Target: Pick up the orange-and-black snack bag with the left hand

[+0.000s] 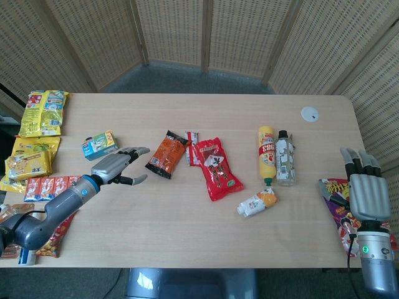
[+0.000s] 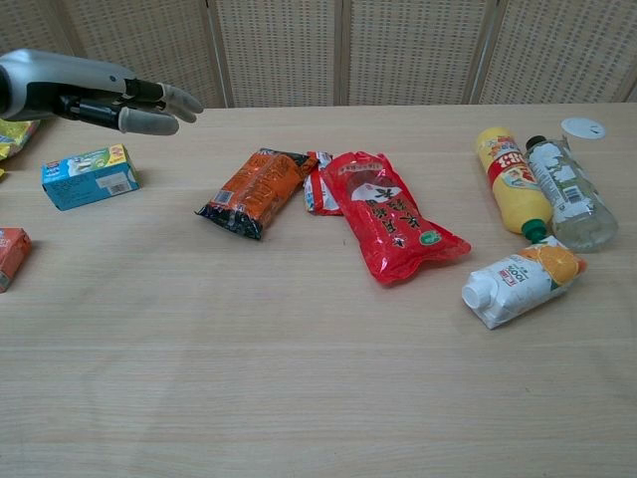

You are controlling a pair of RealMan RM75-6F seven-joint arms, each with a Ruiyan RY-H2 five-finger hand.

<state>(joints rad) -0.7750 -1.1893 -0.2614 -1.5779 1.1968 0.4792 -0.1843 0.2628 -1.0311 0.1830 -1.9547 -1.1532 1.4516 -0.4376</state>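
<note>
The orange-and-black snack bag (image 1: 167,154) (image 2: 257,190) lies flat on the table, its right end touching a small red-and-white packet (image 1: 191,146) (image 2: 318,189). My left hand (image 1: 118,166) (image 2: 111,98) hovers above the table to the left of the bag, fingers spread and holding nothing. A clear gap separates it from the bag. My right hand (image 1: 363,187) stands at the table's right edge, fingers level, pointing to the back, and empty, in the head view only.
A big red bag (image 1: 216,167) lies right of the packet. Yellow bottle (image 1: 267,151), clear bottle (image 1: 285,158) and a juice carton (image 1: 257,203) lie further right. A blue box (image 1: 100,144), yellow bags (image 1: 42,112) and red packets (image 1: 55,186) crowd the left side. A purple bag (image 1: 338,202) lies by the right hand.
</note>
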